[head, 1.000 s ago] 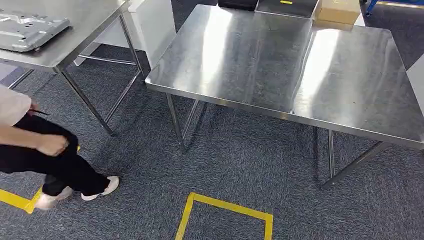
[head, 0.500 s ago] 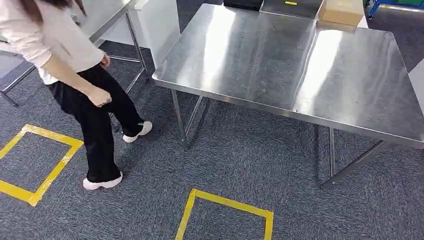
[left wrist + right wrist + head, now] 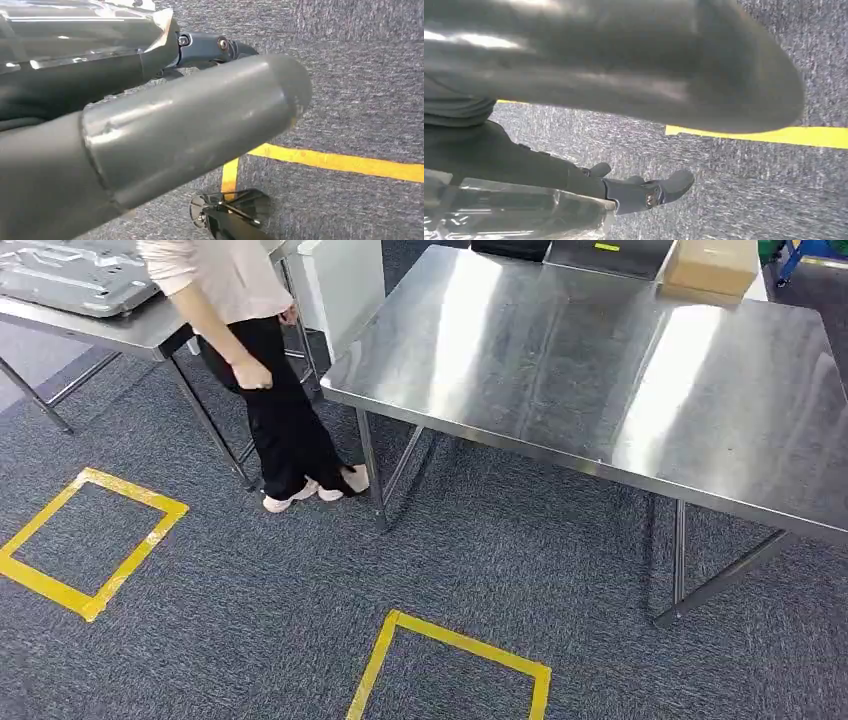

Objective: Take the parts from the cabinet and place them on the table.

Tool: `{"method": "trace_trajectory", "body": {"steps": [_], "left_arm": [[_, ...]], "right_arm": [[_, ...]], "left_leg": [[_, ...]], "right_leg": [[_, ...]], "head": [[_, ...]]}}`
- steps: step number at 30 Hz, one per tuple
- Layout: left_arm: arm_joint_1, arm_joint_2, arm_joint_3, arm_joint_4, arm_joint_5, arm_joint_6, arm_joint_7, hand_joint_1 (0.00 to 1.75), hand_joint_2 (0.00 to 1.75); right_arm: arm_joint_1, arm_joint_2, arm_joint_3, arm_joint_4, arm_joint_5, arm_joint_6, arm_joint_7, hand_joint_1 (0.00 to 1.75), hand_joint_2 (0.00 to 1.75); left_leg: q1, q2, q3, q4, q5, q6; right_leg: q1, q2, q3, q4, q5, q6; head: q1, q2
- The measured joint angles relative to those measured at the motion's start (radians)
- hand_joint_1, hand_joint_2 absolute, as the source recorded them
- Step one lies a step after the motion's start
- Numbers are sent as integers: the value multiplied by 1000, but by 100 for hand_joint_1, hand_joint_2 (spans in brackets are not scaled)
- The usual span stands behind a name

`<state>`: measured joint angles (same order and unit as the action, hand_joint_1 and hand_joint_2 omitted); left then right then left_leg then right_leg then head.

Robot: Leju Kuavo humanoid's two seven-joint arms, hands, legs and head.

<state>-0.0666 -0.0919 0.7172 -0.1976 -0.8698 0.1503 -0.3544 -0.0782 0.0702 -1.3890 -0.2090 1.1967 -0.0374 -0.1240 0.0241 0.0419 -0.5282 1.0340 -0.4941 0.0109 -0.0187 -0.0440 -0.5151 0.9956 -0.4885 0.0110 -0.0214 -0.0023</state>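
Carpet (image 3: 250, 620) lies under both hanging hands. The whole head view has slid since a second ago, so we read it as our own camera turning, not the furniture moving.

Table (image 3: 600, 370): ahead of the hands and well apart from them, with a box (image 3: 712, 265) at its far edge.

Side table (image 3: 130, 330): ahead and out beyond the left hand.

Person (image 3: 270, 390): has crossed from low on the left to the gap between the two tables.

Part (image 3: 70, 275): a grey pressed plate on the side table, far from either hand. We cannot tell which way the cabinet lies.

Left hand (image 3: 165, 115): fingers (image 3: 220, 45) stretched out, holding nothing.

Right hand (image 3: 624, 65): fingers (image 3: 654, 192) apart, likewise empty.

Judgement: fetching has not begun, and the person stands close to any path between the tables.
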Motion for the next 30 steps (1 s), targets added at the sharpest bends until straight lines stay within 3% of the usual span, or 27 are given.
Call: {"method": "trace_trajectory", "body": {"steps": [1,4,5,6,7,9,10,11,12,14,15,16,19,20,21,22,23,24,25,26,27,28,29,30], "left_arm": [[-3,0,0,0,-2,1,0,0,0],[-3,-1,0,0,-8,2,-2,0,0],[-3,-1,0,0,-8,3,-2,0,0],[-3,-3,0,0,-8,3,0,0,0],[-4,-4,0,0,-8,3,2,0,0],[-3,-3,0,0,-8,6,4,0,0],[-3,-2,0,0,-7,7,5,0,0],[-3,-2,0,0,-7,7,6,0,0],[-1,-3,1,0,-7,7,6,0,0],[1,-5,5,0,-4,10,3,0,0],[1,-6,7,0,-4,10,0,0,0],[-1,-6,8,0,-4,11,-4,0,0],[2,-6,11,0,-5,12,-7,0,0],[5,-5,12,0,-6,12,-6,0,0],[6,-2,13,0,-8,11,-5,0,0],[6,-5,13,1,-10,10,-3,0,0],[4,-5,13,1,-10,10,-2,0,0],[2,-6,13,1,-10,10,0,0,0],[2,-6,13,1,-10,10,1,0,0],[3,-6,13,2,-10,9,3,0,0],[4,-6,13,2,-10,8,4,0,0],[4,-6,13,2,-10,8,5,0,0],[3,-6,13,2,-10,8,6,0,0],[1,-6,13,2,-11,8,7,0,0]], "right_arm": [[0,0,0,0,0,-1,0,0,0],[-1,0,0,0,-2,-3,0,0,0],[-1,0,0,0,0,-3,2,0,0],[-1,0,1,0,2,-4,3,0,0],[-1,0,2,0,3,-5,3,0,0],[2,2,2,0,3,-5,3,0,0],[3,2,2,0,5,-5,3,0,0],[5,2,3,0,6,-5,3,0,0],[6,0,5,0,8,-5,3,0,0],[6,-1,10,0,10,0,-4,0,0],[6,-2,13,0,12,1,-6,0,0],[6,-2,15,0,13,2,-9,0,0],[8,0,17,0,14,5,-13,0,0],[8,1,18,0,13,9,-13,0,0],[5,3,19,0,13,13,-14,0,0],[5,1,19,0,14,14,-15,0,0],[6,0,20,0,15,16,-15,0,0],[10,0,20,0,15,19,-15,0,0],[11,-1,20,0,16,19,-15,0,0],[11,-1,21,0,17,20,-15,0,0],[11,-1,23,0,18,20,-16,0,0],[9,-1,24,0,18,21,-17,0,0],[9,-1,24,0,19,21,-18,0,0],[8,0,25,0,20,21,-19,0,0]], "left_leg": [[-9,28,5,-19,-13,3],[-20,-3,-9,-19,-4,14],[-19,-13,-8,-30,6,26],[-15,-17,-7,-35,15,34],[-15,-26,-14,-35,19,40],[-17,-40,-24,-35,25,49],[-19,-51,-29,-34,27,51],[-20,-63,-31,-34,30,51],[-20,-74,-32,-33,32,49],[-20,-97,-31,-32,35,44],[-20,-106,-34,-29,36,41],[-30,-115,-41,-17,33,35],[-23,-140,-48,-23,41,19],[-22,-148,-52,-22,44,14],[-20,-133,-59,-7,33,11],[-23,-90,-79,37,-5,6],[-19,-70,-109,101,-44,0],[-15,-59,-150,191,-87,-6],[-12,-55,-181,255,-109,-10],[-9,-52,-198,291,-112,-13],[-6,-49,-191,276,-93,-15],[-1,-42,-158,214,-55,-17],[1,-32,-115,134,-16,-18],[3,-3,-59,34,20,-18]], "right_leg": [[8,-8,-1,3,0,4],[10,-28,-4,-2,5,17],[15,-36,-4,-1,3,25],[6,-11,-19,22,-14,28],[7,15,-38,67,-46,21],[6,31,-109,227,-121,7],[7,33,-140,296,-144,7],[6,35,-148,320,-145,13],[6,37,-131,292,-127,22],[5,50,-45,129,-58,40],[-1,94,0,35,-28,44],[1,119,7,-1,-27,37],[8,92,9,1,-23,20],[-3,81,15,-3,-17,12],[-10,71,14,-5,-12,6],[-9,61,12,-5,-10,-5],[-7,50,12,-5,-10,-9],[-4,36,11,-5,-10,-9],[-2,23,9,-5,-10,-9],[-2,11,9,-5,-11,-9],[-2,1,9,-5,-11,-9],[-3,-10,9,-4,-11,-9],[-4,-18,11,-5,-12,-8],[-4,-28,14,-4,-14,-4]], "head": [[0,0],[2,0],[3,0],[2,0],[4,0],[5,0],[6,0],[6,0],[5,0],[6,0],[6,0],[8,0],[2,0],[3,0],[3,0],[-7,0],[-10,0],[-9,0],[-9,0],[-9,0],[-10,0],[-10,0],[-9,0],[-10,0]]}}
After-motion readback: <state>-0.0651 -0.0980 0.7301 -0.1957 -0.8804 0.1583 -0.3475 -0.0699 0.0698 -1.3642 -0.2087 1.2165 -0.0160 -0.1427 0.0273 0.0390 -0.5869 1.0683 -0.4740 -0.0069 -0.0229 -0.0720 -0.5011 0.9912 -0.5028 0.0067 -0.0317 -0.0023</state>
